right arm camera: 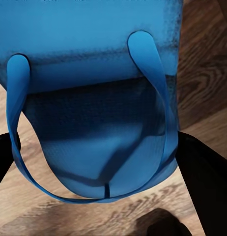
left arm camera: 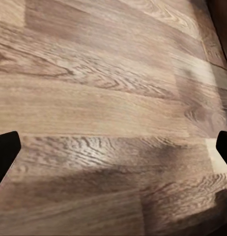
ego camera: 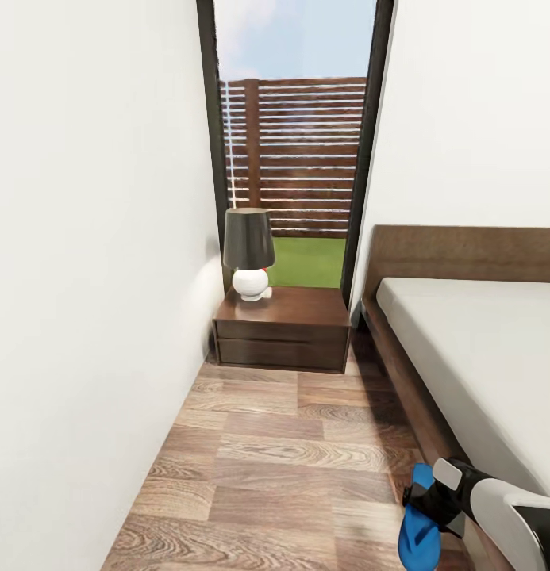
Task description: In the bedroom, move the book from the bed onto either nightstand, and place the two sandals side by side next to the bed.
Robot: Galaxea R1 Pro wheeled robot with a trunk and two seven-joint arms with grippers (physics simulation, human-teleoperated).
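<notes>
One sandal in right hand

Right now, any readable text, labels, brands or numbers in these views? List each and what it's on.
None readable.
sandal, held in the right gripper: plain blue, no brand or size mark on the visible face.
lamp on the nightstand: a small red mark on its white base, too small to tell whether it is lettering.
bed: no markings.
</notes>
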